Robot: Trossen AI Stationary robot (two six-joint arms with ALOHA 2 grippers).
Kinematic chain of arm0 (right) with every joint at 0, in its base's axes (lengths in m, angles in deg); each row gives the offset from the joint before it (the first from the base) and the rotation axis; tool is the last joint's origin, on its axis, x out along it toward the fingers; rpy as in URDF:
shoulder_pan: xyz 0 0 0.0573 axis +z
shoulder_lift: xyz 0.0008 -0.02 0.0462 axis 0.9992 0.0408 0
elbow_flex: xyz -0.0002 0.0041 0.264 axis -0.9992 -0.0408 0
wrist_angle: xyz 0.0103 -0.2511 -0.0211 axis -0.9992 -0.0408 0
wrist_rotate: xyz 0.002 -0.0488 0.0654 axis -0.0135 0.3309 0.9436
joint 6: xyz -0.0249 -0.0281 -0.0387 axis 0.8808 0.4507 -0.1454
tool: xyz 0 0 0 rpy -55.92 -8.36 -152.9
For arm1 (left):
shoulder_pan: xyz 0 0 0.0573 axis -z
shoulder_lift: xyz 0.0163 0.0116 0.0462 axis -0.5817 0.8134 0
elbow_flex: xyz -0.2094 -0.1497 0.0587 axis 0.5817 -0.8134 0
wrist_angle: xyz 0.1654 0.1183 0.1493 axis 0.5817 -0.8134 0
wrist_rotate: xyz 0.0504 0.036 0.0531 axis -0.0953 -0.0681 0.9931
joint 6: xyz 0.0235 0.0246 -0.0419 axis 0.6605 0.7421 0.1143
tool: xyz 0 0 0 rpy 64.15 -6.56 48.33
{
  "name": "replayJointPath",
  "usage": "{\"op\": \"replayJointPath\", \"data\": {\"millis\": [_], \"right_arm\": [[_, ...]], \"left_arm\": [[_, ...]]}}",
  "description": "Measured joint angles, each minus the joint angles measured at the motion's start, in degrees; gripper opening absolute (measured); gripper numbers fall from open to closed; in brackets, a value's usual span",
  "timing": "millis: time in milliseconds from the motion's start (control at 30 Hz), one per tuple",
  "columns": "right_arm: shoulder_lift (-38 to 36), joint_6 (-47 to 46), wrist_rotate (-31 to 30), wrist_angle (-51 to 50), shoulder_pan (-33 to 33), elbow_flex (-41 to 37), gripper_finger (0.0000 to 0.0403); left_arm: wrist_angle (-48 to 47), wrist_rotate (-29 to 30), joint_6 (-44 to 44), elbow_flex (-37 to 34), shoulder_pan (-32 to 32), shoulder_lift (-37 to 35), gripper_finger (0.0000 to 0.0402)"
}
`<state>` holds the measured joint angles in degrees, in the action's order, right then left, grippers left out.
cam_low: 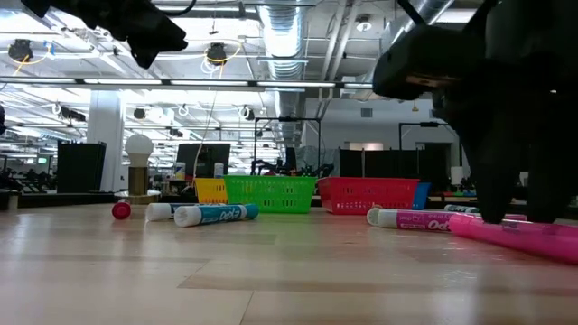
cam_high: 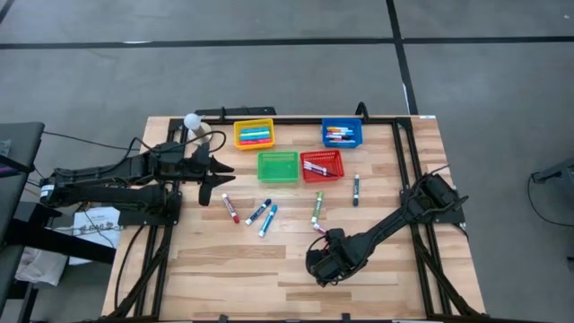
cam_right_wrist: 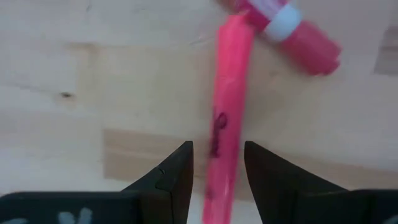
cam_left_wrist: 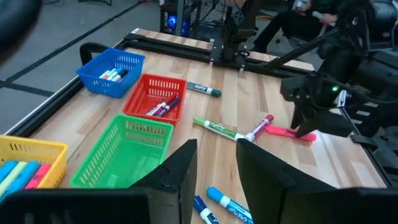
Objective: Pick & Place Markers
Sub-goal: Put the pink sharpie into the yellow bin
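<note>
Right gripper [cam_right_wrist: 217, 171] down low at the table [cam_high: 269, 269], near the middle of the near half. Two dark fingers [cam_right_wrist: 174, 171] set on either side of a pink marker [cam_right_wrist: 227, 106], one on each side of its near end. Pink marker flat on the wood, running away from the fingers, its far end touching a red-and-white marker [cam_right_wrist: 292, 28]. Jaws a little apart around the pink marker; cannot tell if squeezing it or only beside it. Marker not lifted.

Left gripper [cam_left_wrist: 214, 165] up in the air over the left part of the table, near the green basket [cam_high: 278, 166]. Fingers a little apart, nothing between them.

More markers loose on the wood between the arms: red one [cam_high: 231, 208], two blue ones [cam_high: 263, 215], green one [cam_high: 317, 206], dark one [cam_high: 356, 189] farther right. Others inside the yellow basket [cam_high: 254, 134], blue basket [cam_high: 342, 134] and red basket [cam_high: 322, 166] at the far side.
</note>
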<state>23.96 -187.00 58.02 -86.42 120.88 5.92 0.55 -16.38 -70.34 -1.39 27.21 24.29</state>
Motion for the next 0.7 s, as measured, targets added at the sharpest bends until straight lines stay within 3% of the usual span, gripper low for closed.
{"op": "replayJointPath", "data": {"millis": [700], "right_arm": [[3.83, 1.12, -0.27, 1.74, 0.01, -0.26, 0.0137]], "left_arm": [[0.73, -0.02, 0.00, 0.00, 0.00, -0.02, 0.0112]]}}
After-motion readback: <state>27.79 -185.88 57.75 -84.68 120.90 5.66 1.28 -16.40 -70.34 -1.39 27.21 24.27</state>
